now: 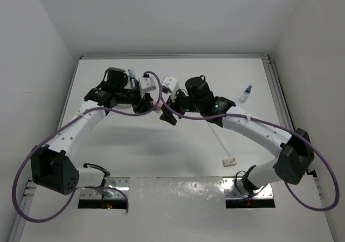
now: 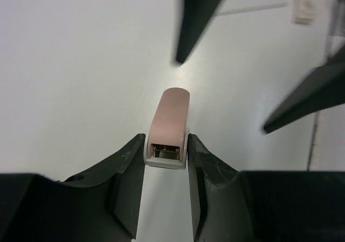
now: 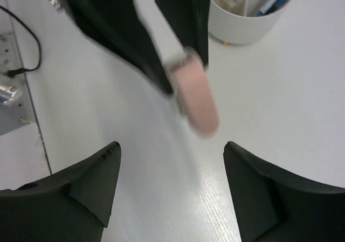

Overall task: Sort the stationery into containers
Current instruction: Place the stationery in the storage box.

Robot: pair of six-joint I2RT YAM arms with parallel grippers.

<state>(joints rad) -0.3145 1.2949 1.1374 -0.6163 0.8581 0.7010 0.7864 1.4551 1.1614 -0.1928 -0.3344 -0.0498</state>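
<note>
My left gripper (image 2: 166,145) is shut on a pink stapler (image 2: 170,121) with a white base and holds it above the table. In the top view the left gripper (image 1: 146,103) sits mid-table, tip to tip with my right gripper (image 1: 168,114). The right gripper (image 3: 171,150) is open and empty, and the pink stapler (image 3: 197,95) hangs just beyond its fingertips. The white tub (image 3: 245,18) holds blue pens and stands behind the left gripper. In the top view the left arm mostly hides the tub (image 1: 132,78).
A clear ruler (image 1: 220,137) and a white eraser (image 1: 230,160) lie right of centre; they also show in the left wrist view as the ruler (image 2: 253,2) and the eraser (image 2: 303,9). A small blue-capped bottle (image 1: 246,94) stands at the far right. Walls close in the table.
</note>
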